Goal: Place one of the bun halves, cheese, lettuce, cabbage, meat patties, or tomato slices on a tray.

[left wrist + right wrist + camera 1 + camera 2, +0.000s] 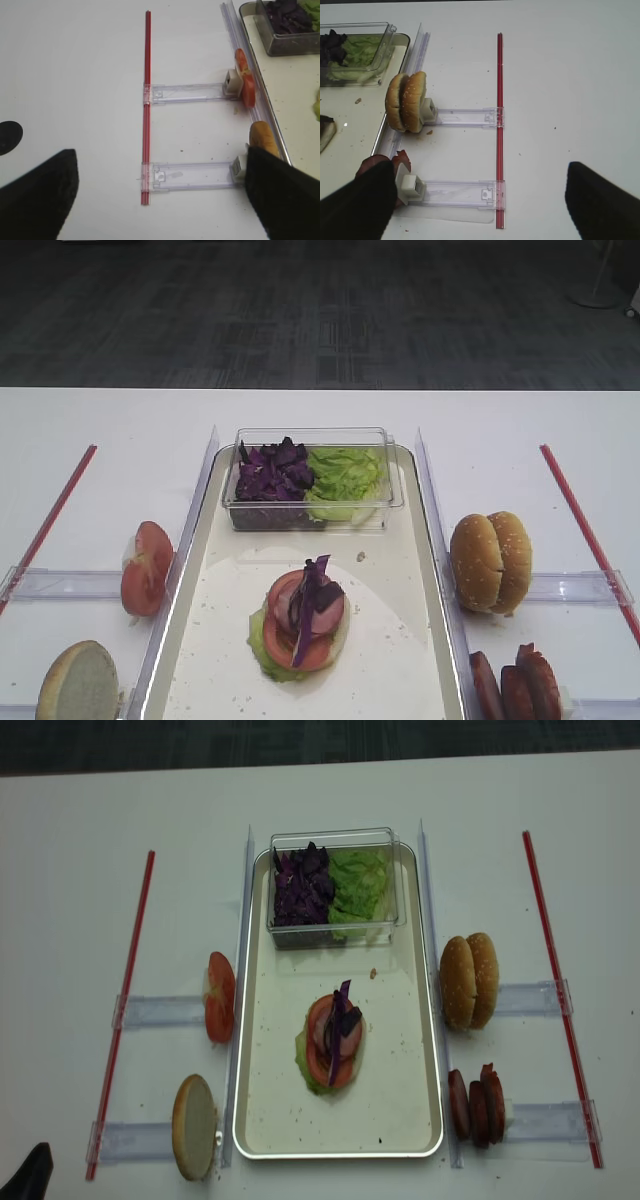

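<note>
A stack of lettuce, tomato and purple cabbage (pixel 305 620) lies on the silvery tray (pixel 190 570). Left of the tray stand tomato slices (pixel 146 567) and a bun half (pixel 78 682). To its right stand two bun halves (pixel 490 560) and meat patties (pixel 515 685). Cheese is out of view. My left gripper (pixel 160 200) is open above the bare table, its right finger beside the bun half (pixel 263 140). My right gripper (pixel 479 205) is open too, with its left finger in front of the meat patties (pixel 400 162). Neither holds anything.
A clear tub (pixel 312 495) at the tray's far end holds cabbage (pixel 272 472) and lettuce (pixel 345 475). Clear plastic rails (pixel 160 1012) and red strips (pixel 125 1010) lie on the white table on both sides of the tray.
</note>
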Tool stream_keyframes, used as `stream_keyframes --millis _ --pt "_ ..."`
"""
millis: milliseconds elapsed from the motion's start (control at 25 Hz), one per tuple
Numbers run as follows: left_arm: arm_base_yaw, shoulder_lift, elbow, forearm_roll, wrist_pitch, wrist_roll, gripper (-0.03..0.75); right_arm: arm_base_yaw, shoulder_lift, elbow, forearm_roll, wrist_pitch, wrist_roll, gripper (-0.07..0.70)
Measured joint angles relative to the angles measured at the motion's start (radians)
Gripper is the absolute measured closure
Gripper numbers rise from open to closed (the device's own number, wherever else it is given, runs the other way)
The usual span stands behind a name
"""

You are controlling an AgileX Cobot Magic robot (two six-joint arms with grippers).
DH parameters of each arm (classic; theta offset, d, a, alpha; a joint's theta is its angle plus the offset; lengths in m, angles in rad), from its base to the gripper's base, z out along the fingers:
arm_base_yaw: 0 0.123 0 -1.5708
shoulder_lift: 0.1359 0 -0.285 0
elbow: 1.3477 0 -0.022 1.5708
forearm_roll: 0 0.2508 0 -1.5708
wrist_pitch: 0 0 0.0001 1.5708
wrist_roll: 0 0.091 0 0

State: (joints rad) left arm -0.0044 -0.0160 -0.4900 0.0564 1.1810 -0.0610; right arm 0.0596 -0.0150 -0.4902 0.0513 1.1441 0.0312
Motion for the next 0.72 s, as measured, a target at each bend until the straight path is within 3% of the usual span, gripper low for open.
stream_keyframes --millis 720 --pt "0.0 0.0 0.0 0.0 0.0 0.0 0.096 0.0 0.0 0.0 0.0 0.0 0.0 -0.061"
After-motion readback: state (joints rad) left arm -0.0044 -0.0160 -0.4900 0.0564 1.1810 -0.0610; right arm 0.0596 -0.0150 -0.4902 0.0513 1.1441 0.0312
